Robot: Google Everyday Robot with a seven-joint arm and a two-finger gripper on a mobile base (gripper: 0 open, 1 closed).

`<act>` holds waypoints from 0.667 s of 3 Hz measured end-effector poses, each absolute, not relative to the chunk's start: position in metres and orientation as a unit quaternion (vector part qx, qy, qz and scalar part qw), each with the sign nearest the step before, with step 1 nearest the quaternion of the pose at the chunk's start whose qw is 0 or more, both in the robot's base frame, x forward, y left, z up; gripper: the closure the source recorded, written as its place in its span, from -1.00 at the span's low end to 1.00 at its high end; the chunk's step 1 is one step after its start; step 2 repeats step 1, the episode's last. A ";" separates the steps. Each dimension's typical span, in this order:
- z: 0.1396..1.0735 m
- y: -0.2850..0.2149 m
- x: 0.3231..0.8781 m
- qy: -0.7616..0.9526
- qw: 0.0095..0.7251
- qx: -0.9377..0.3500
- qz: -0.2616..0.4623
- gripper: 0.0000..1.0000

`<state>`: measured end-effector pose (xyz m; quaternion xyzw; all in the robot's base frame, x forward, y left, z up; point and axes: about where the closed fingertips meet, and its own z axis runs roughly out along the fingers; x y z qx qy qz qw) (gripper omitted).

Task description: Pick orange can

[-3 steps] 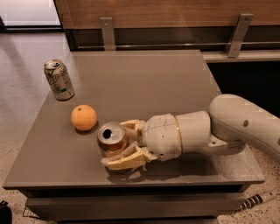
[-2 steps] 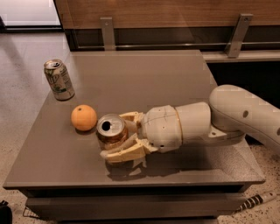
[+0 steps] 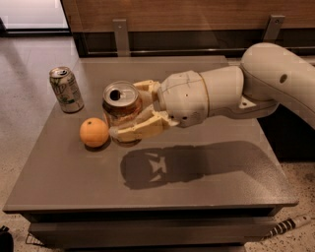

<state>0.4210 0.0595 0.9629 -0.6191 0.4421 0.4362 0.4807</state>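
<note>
- Up it comes! The orange can point(image 3: 120, 104) has risen off the table since a second ago, clamped between the fingers of the gripper point(image 3: 128, 109).
- The grey-brown table point(image 3: 74, 182) carries the arm's shadow point(image 3: 187, 165).
- The orange fruit point(image 3: 94, 132) sits just left (nearly under the can).
- The green-and-white can point(image 3: 66, 89) stands far-left.
- Behind is a wood-panelled wall point(image 3: 172, 15), with speckled floor point(image 3: 19, 113) to the left.

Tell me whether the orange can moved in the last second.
Yes. The gripper, shut on the orange can, lifted it off the table, now higher than the unmoved orange fruit.
</note>
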 end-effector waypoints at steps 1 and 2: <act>1.006 0.058 0.427 0.436 0.497 -0.632 0.403 1.00; 1.006 0.058 0.427 0.436 0.497 -0.632 0.403 1.00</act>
